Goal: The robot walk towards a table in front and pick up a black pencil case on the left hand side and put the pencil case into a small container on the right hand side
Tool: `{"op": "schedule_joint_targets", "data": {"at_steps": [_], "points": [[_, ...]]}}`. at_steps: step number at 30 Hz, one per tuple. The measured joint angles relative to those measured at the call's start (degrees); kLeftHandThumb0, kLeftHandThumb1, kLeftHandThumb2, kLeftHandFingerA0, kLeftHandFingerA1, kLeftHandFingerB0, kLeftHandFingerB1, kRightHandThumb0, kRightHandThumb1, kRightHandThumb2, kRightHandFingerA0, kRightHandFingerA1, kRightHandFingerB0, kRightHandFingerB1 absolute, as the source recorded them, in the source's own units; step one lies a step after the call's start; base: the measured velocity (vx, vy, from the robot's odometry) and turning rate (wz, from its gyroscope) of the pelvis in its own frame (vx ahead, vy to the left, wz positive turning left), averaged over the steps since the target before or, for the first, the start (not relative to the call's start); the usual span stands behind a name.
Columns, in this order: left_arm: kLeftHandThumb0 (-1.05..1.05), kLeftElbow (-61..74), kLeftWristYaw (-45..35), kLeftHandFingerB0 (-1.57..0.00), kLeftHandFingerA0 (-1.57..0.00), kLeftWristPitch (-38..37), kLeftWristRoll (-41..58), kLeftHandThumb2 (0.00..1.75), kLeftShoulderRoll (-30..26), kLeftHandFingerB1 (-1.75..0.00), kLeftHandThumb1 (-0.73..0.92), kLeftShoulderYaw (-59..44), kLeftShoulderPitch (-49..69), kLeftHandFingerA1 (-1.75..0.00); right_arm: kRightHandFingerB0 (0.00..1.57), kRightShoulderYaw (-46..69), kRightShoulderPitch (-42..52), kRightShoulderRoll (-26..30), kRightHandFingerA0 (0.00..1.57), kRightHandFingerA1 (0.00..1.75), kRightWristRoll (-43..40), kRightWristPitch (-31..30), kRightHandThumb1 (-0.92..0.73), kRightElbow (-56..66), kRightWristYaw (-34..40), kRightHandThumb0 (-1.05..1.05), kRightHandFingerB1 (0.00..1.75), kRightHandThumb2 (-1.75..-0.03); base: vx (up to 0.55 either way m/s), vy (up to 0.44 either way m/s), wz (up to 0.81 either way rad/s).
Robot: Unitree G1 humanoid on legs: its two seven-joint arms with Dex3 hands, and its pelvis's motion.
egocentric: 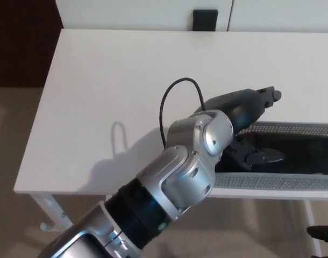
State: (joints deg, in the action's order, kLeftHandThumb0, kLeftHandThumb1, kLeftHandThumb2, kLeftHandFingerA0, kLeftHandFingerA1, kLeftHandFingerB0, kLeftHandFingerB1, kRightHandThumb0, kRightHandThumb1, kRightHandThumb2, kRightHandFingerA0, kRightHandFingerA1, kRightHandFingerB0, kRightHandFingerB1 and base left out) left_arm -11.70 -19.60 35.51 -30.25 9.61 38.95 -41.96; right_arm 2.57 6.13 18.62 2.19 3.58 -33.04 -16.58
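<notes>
Forearm first: my left arm's silver casing filled the near corner of the view, running up from the lower left toward the table's (pixel 88 107) front edge. At its end my left hand (pixel 250 126) reached out over the mesh container (pixel 282 181) that sat at the table's front right edge, against the rim. The fingers (pixel 263 157) were spread and held nothing; one pointed toward the far edge above the container's back wall, another hung low inside the opening. A thin black cable looped up off my wrist. My right hand showed only its fingertips, at the bottom right corner.

The black pencil case (pixel 309 150) lay inside the container, dark against its dark interior, so I could not make out its outline well or judge whether it rested flat on the bottom.

I judged the drop made and the step in hand to be getting clear. To do that well I would lift the hand straight up before drawing it back toward the left, so the low finger would not catch the mesh wall and drag the container along the edge.

Beyond, the tabletop ran bare and white to its far edge, where a small black box (pixel 206 20) stood against the wall.
</notes>
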Motion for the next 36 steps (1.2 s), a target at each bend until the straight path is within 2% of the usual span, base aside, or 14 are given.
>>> {"op": "schedule_joint_targets", "data": {"at_steps": [11,12,15,17,20,27,28,29,30,32,33,34,35,36], "points": [[-0.83,23.3,-3.5,-0.02,-0.04,0.0,0.0,0.93,-9.3,-0.11,0.53,-7.3,-2.2,-0.18,0.45,-0.5,0.6,0.0,0.61,0.49,0.0,0.0,-0.66,-0.1,-0.2,-0.27,0.42,-0.59,0.00,0.000,0.00],[-0.79,25.6,-3.9,-0.01,-0.02,0.0,0.0,0.90,-10.3,-0.17,0.50,-8.5,-2.7,-0.37,0.46,-0.6,0.5,0.0,0.62,0.50,0.0,0.0,-0.66,-0.2,-0.2,-0.27,0.42,-0.59,0.00,0.000,0.00],[-0.82,31.7,-5.1,-0.07,-0.08,0.0,0.4,0.89,-13.2,-0.14,0.52,-12.3,-3.6,-0.26,0.47,-0.8,0.3,0.0,0.62,0.50,0.1,0.0,-0.66,-0.5,-0.2,-0.27,0.43,-0.59,0.00,0.000,0.00],[-0.80,36.5,-6.3,0.00,-0.03,0.0,1.2,0.89,-15.4,-0.18,0.51,-15.5,-3.6,-0.40,0.47,-1.0,0.4,0.0,0.64,0.52,0.1,0.1,-0.65,-0.7,-0.2,-0.27,0.43,-0.59,0.00,0.000,0.00],[-0.72,42.8,-8.0,-0.09,-0.01,0.0,2.4,0.86,-18.1,-0.25,0.46,-19.5,-2.5,-0.36,0.46,-1.2,0.6,-0.1,0.61,0.50,0.1,0.1,-0.64,-0.9,-0.2,-0.27,0.42,-0.58,0.00,0.000,0.00],[-0.67,54.8,-12.3,-0.11,-0.05,-0.6,8.7,0.72,-24.1,-0.33,0.42,-32.7,12.3,-0.38,0.46,-1.6,2.3,-0.4,0.60,0.49,0.1,0.5,-0.64,-1.6,-0.1,-0.25,0.42,-0.58,0.00,0.000,0.00],[-0.34,55.7,-12.8,0.00,-0.02,-0.8,9.6,0.85,-24.6,-0.48,0.24,-34.1,15.6,-0.51,0.46,-1.7,2.5,-0.4,0.59,0.51,0.1,0.5,-0.64,-1.7,0.0,-0.23,0.42,-0.58,0.00,0.000,0.00],[-0.34,56.4,-13.2,0.00,-0.02,-1.1,10.5,0.85,-24.8,-0.48,0.24,-35.3,18.4,-0.51,0.46,-1.8,2.5,-0.5,0.59,0.51,0.1,0.6,-0.64,-1.8,0.0,-0.23,0.42,-0.58,0.00,0.000,0.00],[-0.66,57.1,-13.9,-0.20,-0.17,-1.5,11.6,0.55,-25.1,-0.28,0.47,-36.9,22.6,-0.31,0.41,-1.9,2.6,-0.6,0.54,0.50,0.1,0.6,-0.65,-2.0,0.0,-0.26,0.41,-0.58,0.00,0.000,0.00],[-0.71,58.1,-15.0,-0.22,-0.23,-1.8,13.4,0.56,-25.2,-0.28,0.48,-39.1,28.6,-0.31,0.39,-2.0,2.9,-0.8,0.52,0.49,0.1,0.8,-0.65,-2.3,0.0,-0.28,0.40,-0.59,0.00,0.000,0.00],[-0.32,58.5,-15.6,-0.07,-0.07,-2.1,14.1,0.82,-25.1,-0.49,0.15,-40.2,31.6,-0.51,0.39,-2.0,3.0,-0.9,0.51,0.48,0.1,0.8,-0.66,-2.4,0.1,-0.27,0.40,-0.59,0.00,0.000,0.00],[-0.32,58.7,-16.2,-0.07,-0.07,-2.2,14.8,0.82,-25.1,-0.49,0.15,-41.0,34.4,-0.51,0.39,-2.0,3.1,-1.0,0.51,0.48,0.1,0.9,-0.66,-2.5,0.1,-0.27,0.40,-0.59,0.00,0.000,0.00],[-0.70,58.8,-16.8,-0.20,-0.18,-2.4,15.4,0.56,-25.0,-0.28,0.49,-41.9,37.6,-0.30,0.39,-2.0,3.2,-1.0,0.51,0.49,0.1,0.9,-0.64,-2.5,0.1,-0.27,0.40,-0.58,0.00,0.000,0.00],[-0.71,58.8,-17.4,-0.19,-0.18,-2.6,16.0,0.56,-24.9,-0.28,0.49,-42.6,40.7,-0.29,0.39,-2.0,3.3,-1.1,0.48,0.48,0.1,1.0,-0.63,-2.6,0.1,-0.27,0.40,-0.58,0.00,0.000,0.00]]}}
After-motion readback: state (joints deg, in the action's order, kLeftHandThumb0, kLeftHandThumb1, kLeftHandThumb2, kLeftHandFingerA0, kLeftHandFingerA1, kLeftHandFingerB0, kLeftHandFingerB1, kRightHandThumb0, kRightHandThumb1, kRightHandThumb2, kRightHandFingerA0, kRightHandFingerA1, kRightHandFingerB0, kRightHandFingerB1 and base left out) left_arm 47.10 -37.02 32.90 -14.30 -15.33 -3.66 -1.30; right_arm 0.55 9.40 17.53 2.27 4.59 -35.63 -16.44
